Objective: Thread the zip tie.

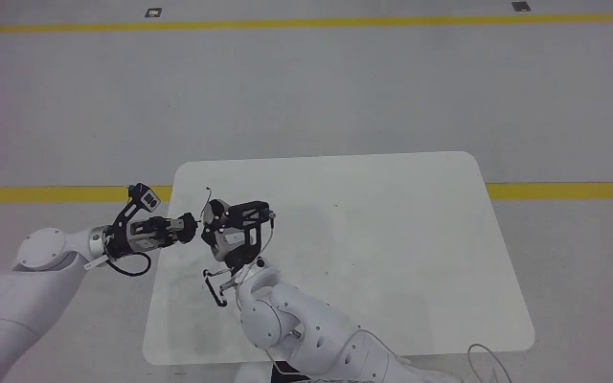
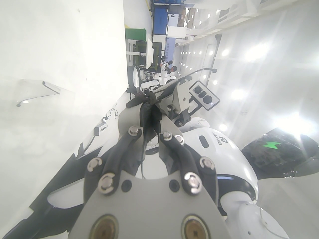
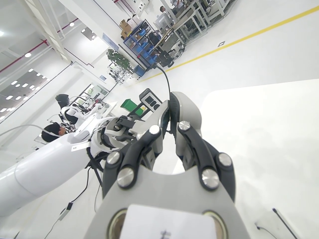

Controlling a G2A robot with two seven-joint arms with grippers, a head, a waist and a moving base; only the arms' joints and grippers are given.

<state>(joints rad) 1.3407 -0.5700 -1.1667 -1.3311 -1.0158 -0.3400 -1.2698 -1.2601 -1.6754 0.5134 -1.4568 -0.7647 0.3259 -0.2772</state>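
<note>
Zip tie [image 3: 167,85] was off the table and pinched by both grippers above the table's left end, so the pick-up looked finished. Farthest left in the top view, the left arm [image 1: 67,247] came in from beyond the table edge. The left gripper [image 2: 147,105] at its end had its fingers drawn together on a dark bunch of strap. Its own wrist view did not let me tell whether that bunch was the locking head or a fold of the band. Just to the right, tip to tip with it, the right gripper [image 3: 171,114] was likewise closed on the tie, and a free length of black band rose from between its fingers and curled away in an arc. The spot where tail would meet head sat hidden between the two sets of fingertips, so I could not tell whether the tail had entered the head. My reading was that the job stood at the insertion itself: both ends gripped and brought together, with the push through the head and the pull to tighten the loop not yet shown. Further right and nearer the robot, a second black strap [image 1: 215,289] lay flat on the table [image 1: 402,249], just beside the right arm [image 1: 287,326], with neither gripper on it.
</note>
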